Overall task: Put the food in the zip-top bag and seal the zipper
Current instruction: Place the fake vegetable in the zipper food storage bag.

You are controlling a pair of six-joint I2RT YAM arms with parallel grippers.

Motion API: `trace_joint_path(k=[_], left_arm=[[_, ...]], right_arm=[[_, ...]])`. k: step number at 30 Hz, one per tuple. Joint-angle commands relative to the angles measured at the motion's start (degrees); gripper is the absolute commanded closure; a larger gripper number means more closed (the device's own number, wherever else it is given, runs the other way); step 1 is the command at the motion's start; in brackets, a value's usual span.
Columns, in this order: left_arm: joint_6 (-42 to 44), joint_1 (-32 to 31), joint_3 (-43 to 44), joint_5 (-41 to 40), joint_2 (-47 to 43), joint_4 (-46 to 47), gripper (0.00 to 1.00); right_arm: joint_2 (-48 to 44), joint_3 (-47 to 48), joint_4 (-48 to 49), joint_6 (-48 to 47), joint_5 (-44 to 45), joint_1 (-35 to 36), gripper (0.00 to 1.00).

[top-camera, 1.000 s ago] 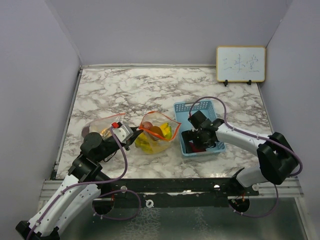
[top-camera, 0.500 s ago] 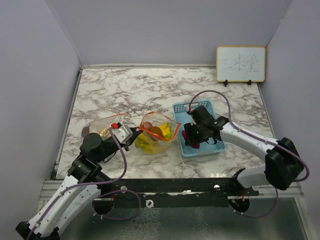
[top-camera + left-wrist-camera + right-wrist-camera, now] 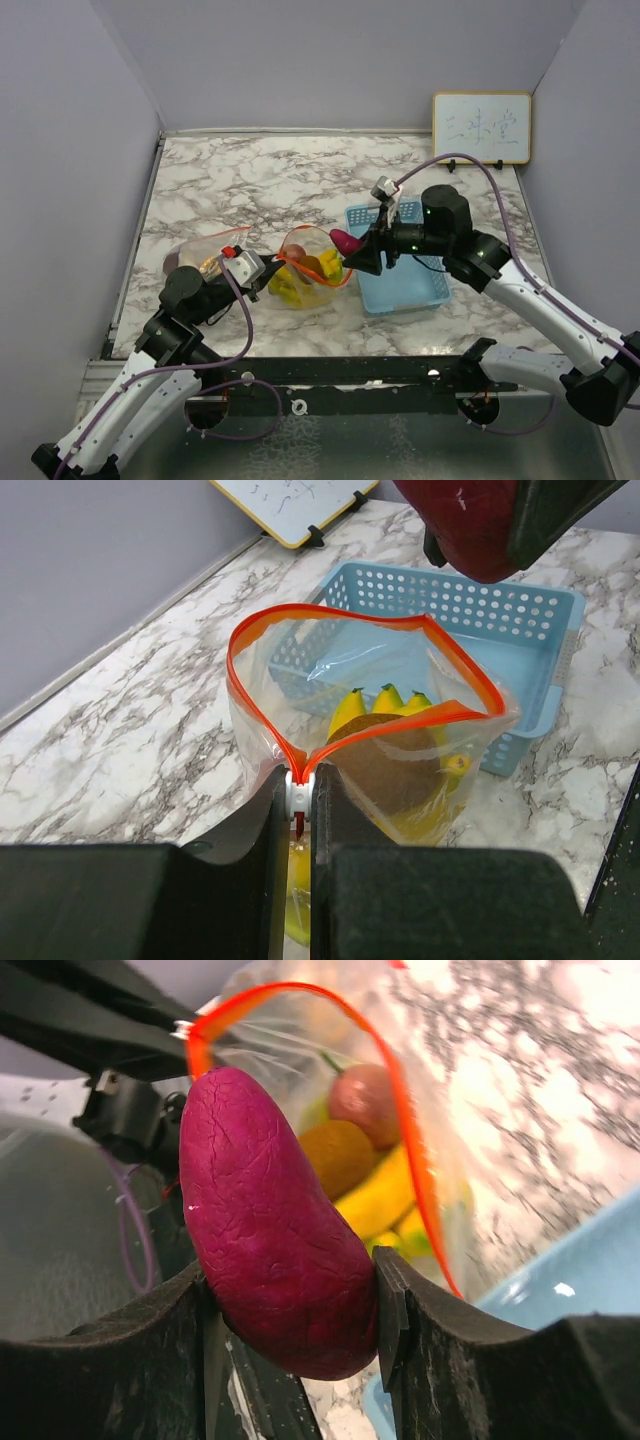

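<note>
Magenta tuber [image 3: 272,1225] clamped in right pincer [image 3: 290,1305], near bag [image 3: 425,1175]

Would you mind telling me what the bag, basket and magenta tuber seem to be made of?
Bag: thin clear plastic film, glossy, contents showing through.
Basket: light-blue rigid plastic, perforated walls.
Tuber: likely moulded rubber or plastic, matte, wrinkled skin.

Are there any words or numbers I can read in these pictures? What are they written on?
Whiteboard at the back right: several faint handwritten marks, too faint to read for sure.
Bag, basket, pink toy vegetable: no words or numbers show.
</note>
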Motion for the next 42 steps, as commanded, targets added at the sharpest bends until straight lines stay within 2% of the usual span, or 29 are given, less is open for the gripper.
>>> trace_joint_path(k=[1,5,7,13,16,21,23,30,36,40,42], left_arm=[[0.32,0.01,1.23,-0.24,-0.28,0.09,1.00],[1.17,0.01,1.39,-0.12,-0.46,-0.37,1.00],[1.32,0.01,1.39,0.09,-0.31,-0.44,1.00],[1.32,0.01,1.21,0.52,-0.22,-0.16,1.00],[1.57,0.01,1.03,0.25,-0.27,0.25,1.00],[2.10,-0.02,1.08,0.16,0.47,0.82,1.00],[2.17,0.01,1.21,0.30,0.61,0.93,1.00],[2.02,0.00,1.09,0.01,0.26,0.80,1.00],[1.87,0.00,1.41,0.21,0.35,1.06,1.00],[1.43,0.00,2.44,0.69,0.14,1.36,1.00],[1.38,-0.01,2.67,0.73,-0.18,1.33,1.00]], right_arm=[[4.64,3.97,2.55,-6.48,-11.97,1.90,0.88],[11.40,8.66,-0.31,-11.24,-11.96,2.90,0.87],[14.63,10.26,-0.52,-12.64,-11.56,3.00,0.83],[19.12,12.92,-1.84,-15.18,-6.62,3.10,0.60],[18.89,13.05,-1.34,-15.49,-8.15,3.10,0.45],[17.19,12.96,-0.95,-15.89,-10.31,3.23,0.25],[16.74,12.78,-0.98,-15.82,-10.29,3.32,0.14],[14.81,12.80,0.02,-13.67,-5.75,3.71,0.00],[12.50,15.36,3.07,-12.57,-2.21,4.04,0.01],[14.34,18.42,-0.27,-11.93,10.56,4.24,0.02],[14.50,18.08,-1.89,-12.86,13.85,4.24,0.15]])
